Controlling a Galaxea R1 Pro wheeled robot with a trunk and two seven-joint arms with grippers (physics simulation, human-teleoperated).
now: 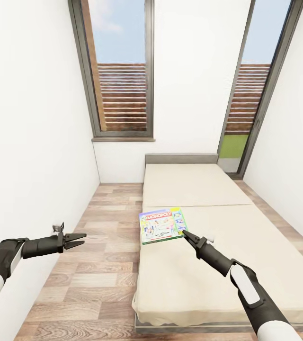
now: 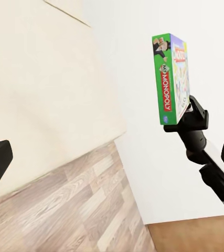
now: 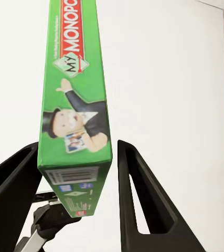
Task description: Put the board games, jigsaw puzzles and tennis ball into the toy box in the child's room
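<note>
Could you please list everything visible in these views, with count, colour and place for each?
Monopoly board game: one, green-edged with a white printed top, at the right tool, over the near left edge of the bed.
Bed: one, beige mattress on a dark grey frame, along the right side of the room.
Windows: two, dark grey frames, in the far wall; brown slatted fencing and sky outside.
Floor: wood planks, left of the bed.
Walls: white, on both sides and ahead.
Left tool: black, open and empty, over the floor.
Right tool: black, fingers either side of the Monopoly board game's edge.
</note>
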